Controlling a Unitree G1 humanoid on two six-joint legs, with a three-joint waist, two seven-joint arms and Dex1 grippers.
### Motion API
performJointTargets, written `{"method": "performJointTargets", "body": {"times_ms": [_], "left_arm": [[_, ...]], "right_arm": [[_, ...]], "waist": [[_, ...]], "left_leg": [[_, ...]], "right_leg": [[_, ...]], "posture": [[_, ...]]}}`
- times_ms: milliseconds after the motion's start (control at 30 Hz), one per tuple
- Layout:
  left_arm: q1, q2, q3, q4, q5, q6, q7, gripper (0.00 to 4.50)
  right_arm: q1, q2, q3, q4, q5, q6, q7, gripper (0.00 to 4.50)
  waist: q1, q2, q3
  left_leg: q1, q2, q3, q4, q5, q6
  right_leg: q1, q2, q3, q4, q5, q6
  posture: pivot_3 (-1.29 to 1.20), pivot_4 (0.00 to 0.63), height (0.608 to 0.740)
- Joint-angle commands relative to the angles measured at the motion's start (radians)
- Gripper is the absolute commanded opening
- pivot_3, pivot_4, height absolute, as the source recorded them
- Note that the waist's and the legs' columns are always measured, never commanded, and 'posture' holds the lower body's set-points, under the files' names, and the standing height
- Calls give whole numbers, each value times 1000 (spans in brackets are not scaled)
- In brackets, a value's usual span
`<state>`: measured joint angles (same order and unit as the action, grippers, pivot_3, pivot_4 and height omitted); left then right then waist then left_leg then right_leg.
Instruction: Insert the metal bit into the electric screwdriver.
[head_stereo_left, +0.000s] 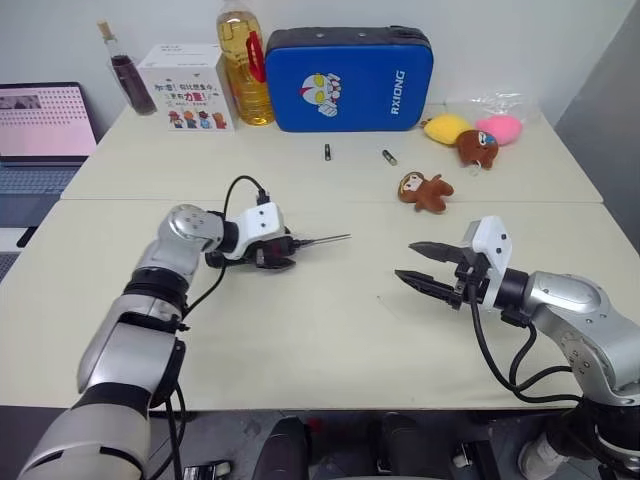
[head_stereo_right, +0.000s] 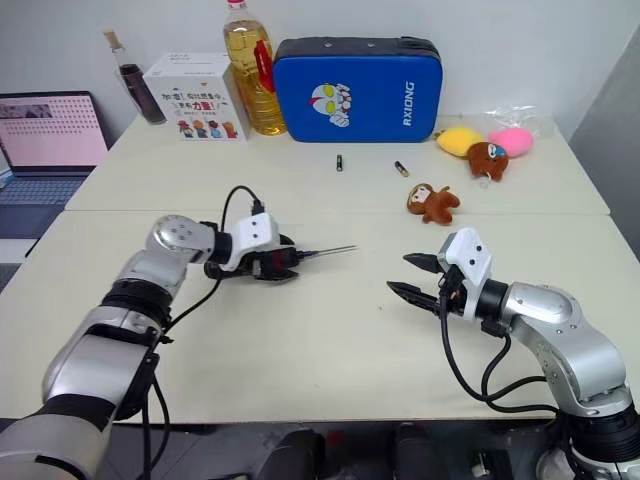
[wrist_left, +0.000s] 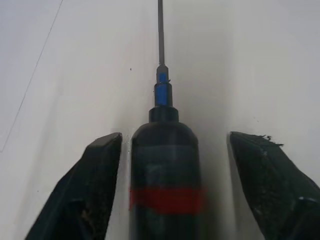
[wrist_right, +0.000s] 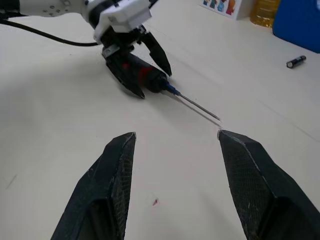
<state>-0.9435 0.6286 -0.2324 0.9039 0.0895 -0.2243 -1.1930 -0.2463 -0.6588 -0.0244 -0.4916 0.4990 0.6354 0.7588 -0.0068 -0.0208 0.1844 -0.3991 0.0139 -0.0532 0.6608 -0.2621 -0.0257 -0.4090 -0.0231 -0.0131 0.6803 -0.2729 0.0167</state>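
right wrist view, metal bit (wrist_right: 199, 106) seated in electric screwdriver (wrist_right: 144, 75), left gripper (wrist_right: 141, 67) spread around it, right gripper (wrist_right: 175, 175) open, empty

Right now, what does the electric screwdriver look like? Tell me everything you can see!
The electric screwdriver is a slim black pen-shaped tool with a red band and a small blue collar at its narrow nose. The thin silver metal bit already sticks out of that nose. It lies flat on the pale table, between the open fingers of the left pincer, which do not squeeze it.
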Motion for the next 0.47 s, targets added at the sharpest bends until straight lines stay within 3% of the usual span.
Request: {"method": "performJointTargets", "body": {"times_ms": [33, 133, 233, 467], "left_arm": [[41, 95, 94, -190, -103, 107, -88, 4448], [170, 208, 181, -409, -206, 303, -152, 4448], [373, 319, 310, -619, -267, 469, -104, 4448], [576, 335, 443, -800, -317, 578, 26, 4448]], "right_arm": [[-11, -14, -23, 14, 2, -35, 22, 2716], [-24, -42, -22, 59, -10, -60, 67, 2716], [-55, -83, -26, 143, -24, -98, 126, 2716], [-91, -99, -21, 243, -40, -142, 167, 2716]], "waist": [[-5, 0, 0], [-21, 1, 0], [-28, 1, 0], [-7, 1, 1]], "left_leg": [[0, 0, 0, 0, 0, 0], [0, 1, 0, -1, 0, 0], [1, 2, 1, -1, 0, 0], [1, 10, 0, 1, 0, 0]], "right_leg": [[-1, 0, 0, 0, 0, 0], [0, 0, 1, 0, 0, 0], [-1, 0, 2, 0, 0, -1], [1, 1, 2, 0, 0, -1]], "posture": [[0, 150, 740], [0, 150, 740], [0, 150, 740], [0, 150, 740]]}}
